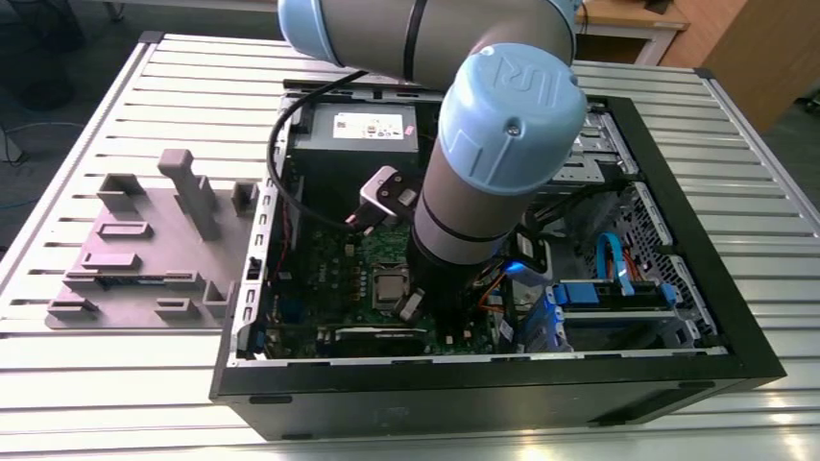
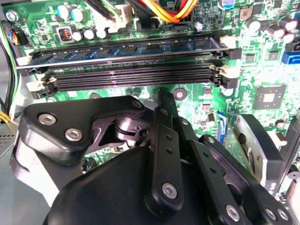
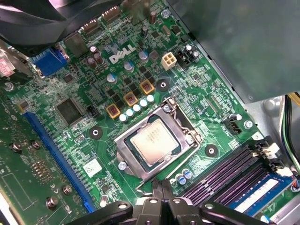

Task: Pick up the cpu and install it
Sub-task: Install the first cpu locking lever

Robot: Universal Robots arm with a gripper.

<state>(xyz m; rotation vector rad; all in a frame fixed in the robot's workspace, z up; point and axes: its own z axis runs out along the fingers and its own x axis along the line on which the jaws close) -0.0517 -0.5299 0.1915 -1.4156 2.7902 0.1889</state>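
Observation:
The cpu (image 3: 153,140), a small square chip with a pale metal top, lies flat in its socket on the green motherboard (image 3: 84,136), with the metal socket frame (image 3: 123,149) around it. In the exterior view the cpu (image 1: 388,285) lies just to the left of the arm's lower end. My gripper (image 3: 158,186) hovers over the board between the socket and the memory slots, fingers pressed together with nothing between them. The second wrist view shows the gripper (image 2: 162,93) shut, its tip pointing at the black memory slots (image 2: 131,77).
The open computer case (image 1: 717,317) walls in the work area. A grey box with a white label (image 1: 361,125) sits at the back. Orange cables (image 2: 164,9) and a blue drive bay (image 1: 615,288) lie nearby. A grey fixture plate (image 1: 141,250) rests on the slatted table.

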